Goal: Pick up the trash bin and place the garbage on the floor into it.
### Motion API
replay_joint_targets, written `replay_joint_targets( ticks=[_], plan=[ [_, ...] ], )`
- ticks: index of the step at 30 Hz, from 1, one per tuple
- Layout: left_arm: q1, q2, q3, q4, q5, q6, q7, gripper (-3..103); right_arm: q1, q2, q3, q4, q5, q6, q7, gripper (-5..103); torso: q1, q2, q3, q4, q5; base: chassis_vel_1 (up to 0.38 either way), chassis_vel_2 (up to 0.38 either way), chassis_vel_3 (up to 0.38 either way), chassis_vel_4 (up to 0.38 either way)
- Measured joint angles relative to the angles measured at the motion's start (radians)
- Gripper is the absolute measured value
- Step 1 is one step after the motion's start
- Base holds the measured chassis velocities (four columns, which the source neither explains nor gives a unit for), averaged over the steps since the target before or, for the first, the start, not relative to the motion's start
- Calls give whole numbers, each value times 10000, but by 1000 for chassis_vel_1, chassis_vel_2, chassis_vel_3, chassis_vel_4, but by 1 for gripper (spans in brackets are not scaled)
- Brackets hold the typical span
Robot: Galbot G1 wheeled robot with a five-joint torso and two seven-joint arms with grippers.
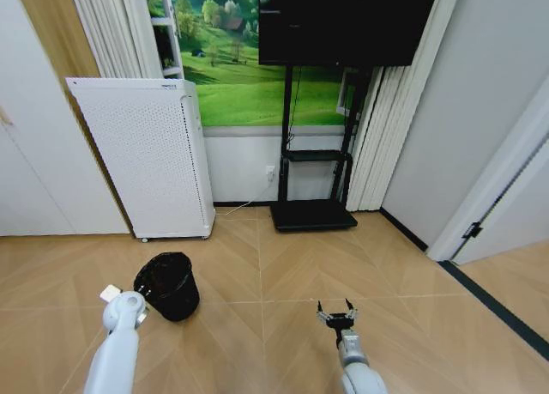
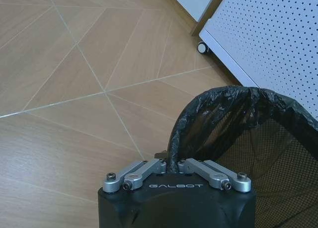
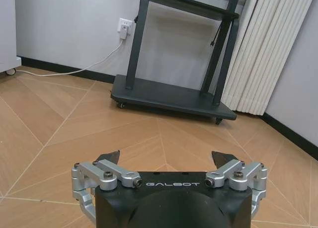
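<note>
You were in a home-like living room: herringbone wood floor [image 1: 283, 265], a TV [image 1: 343, 21] on a wheeled stand [image 1: 313, 214], pleated curtains [image 1: 390, 111], a landscape mural [image 1: 232, 59], and a white air purifier [image 1: 146, 158] against the wall.

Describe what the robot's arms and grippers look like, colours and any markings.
Both arms are smooth, rounded white tubes. The left gripper and right gripper each have a black housing printed with GALBOT in pale letters, silver metal finger linkages fastened by dark screws, and black fingertips. No loose cables show on them.
</note>
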Motion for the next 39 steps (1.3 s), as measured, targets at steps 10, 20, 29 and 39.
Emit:
replay_joint_targets(
  ticks=[10, 20, 29, 39],
  plan=[
    [-23, 25, 48, 123, 2, 22, 187, 4, 4, 150, -5, -94, -192, 33, 141, 100, 1, 0, 2, -2, 0, -44, 48, 43, -45],
    [-470, -207, 65, 1286, 494, 23, 441, 4, -27, 159, 18, -285, -209, 364, 275, 100, 1, 0, 1, -1, 0, 0, 0, 0, 0],
    [-619, -270, 106, 1552, 888, -85, 608, 7, 66, 162, -8, -369, -158, 488, 275, 100, 0, 0, 0, -1, 2, 0, 0, 0, 0],
    [-661, -201, 153, 1615, 1617, -526, 1513, 51, 57, 250, -30, -471, -192, 680, 274, 100, 1, 0, 0, -1, 1, 0, 0, 0, 0]
  ],
)
